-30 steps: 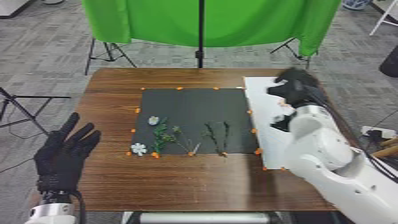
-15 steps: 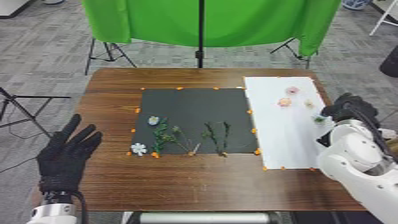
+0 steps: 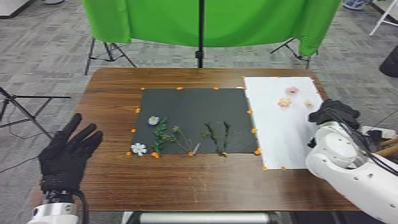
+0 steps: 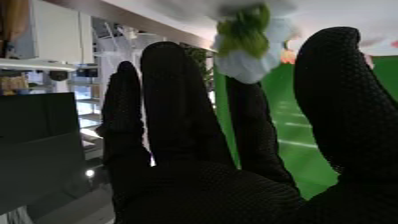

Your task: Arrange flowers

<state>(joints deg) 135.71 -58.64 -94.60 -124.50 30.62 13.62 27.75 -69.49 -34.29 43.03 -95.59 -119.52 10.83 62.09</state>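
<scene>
Right wrist view showed right hand spread, presumably to pinch the pale flower. Left hand, also spread, left room.

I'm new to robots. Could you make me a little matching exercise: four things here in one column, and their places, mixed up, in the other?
Things
1. Robot's left hand
2. Robot's right hand
3. Pink flower
4. Green stems

Places
A. On the dark sheet
B. At the outer edge of the white sheet, on the robot's right
C. On the white sheet, towards its far end
D. By the left side of the wooden table

Right pairs: 1-D, 2-B, 3-C, 4-A
</scene>
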